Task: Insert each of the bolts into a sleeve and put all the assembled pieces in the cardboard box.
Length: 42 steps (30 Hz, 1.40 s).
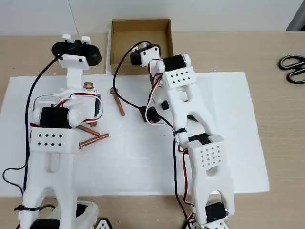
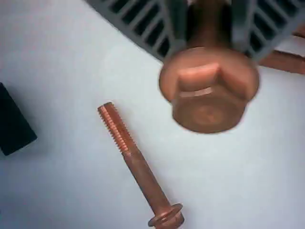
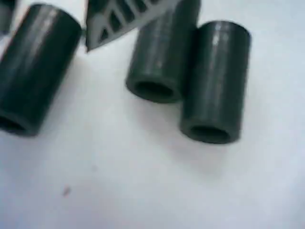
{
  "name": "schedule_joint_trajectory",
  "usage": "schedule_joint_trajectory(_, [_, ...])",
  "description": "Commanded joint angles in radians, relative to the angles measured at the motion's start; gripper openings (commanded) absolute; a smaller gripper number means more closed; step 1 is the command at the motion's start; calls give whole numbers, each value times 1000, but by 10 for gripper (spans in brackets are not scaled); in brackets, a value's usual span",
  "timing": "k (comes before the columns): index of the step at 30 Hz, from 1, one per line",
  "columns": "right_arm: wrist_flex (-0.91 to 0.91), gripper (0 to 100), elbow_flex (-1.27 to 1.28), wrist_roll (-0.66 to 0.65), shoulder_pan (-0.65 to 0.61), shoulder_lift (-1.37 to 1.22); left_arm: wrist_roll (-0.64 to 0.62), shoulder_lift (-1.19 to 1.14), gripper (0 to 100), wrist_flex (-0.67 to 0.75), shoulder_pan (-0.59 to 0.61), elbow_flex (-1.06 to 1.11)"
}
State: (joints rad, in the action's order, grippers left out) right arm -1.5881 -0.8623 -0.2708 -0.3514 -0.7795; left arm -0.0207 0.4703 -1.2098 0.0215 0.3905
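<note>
My left gripper (image 2: 208, 28) is shut on a copper bolt (image 2: 208, 90) and holds it upright above the white paper, head outward; from above it shows at the bolt head (image 1: 88, 86). A second bolt (image 2: 138, 167) lies flat just beside it (image 1: 117, 102). Two more bolts (image 1: 94, 140) lie beside the left arm. Three black sleeves lie on the paper under my right gripper (image 3: 124, 19): one apart (image 3: 35, 67) and two side by side (image 3: 159, 62) (image 3: 214, 81). The cardboard box (image 1: 167, 33) stands open at the back.
The right arm (image 1: 178, 76) stretches over the middle of the paper (image 1: 228, 124), trailing black cables (image 1: 151, 114). A black object (image 2: 12, 124) lies near the flat bolt's threaded tip. Scissors (image 1: 293, 67) rest on the wooden table at the far right.
</note>
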Motion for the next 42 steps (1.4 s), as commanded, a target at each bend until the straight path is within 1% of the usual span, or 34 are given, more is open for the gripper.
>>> schedule_joint_trajectory(1, [-8,146,-38,11,12,5,9,5,5,25,0,-5])
schedule_joint_trajectory(11, [16,140,-44,9,4,-81,9,5,5,20,0,-5])
schedule_joint_trajectory(23, [54,139,-44,3,10,-99,9,5,5,25,0,-4])
schedule_joint_trajectory(29, [65,139,-44,3,10,-105,9,5,5,68,0,61])
schedule_joint_trajectory(36, [65,136,-44,3,12,-148,9,6,5,68,0,65])
schedule_joint_trajectory(40, [65,60,-44,3,8,-148,11,6,5,68,0,65])
schedule_joint_trajectory(42, [65,42,-44,2,10,-148,11,6,5,68,0,65])
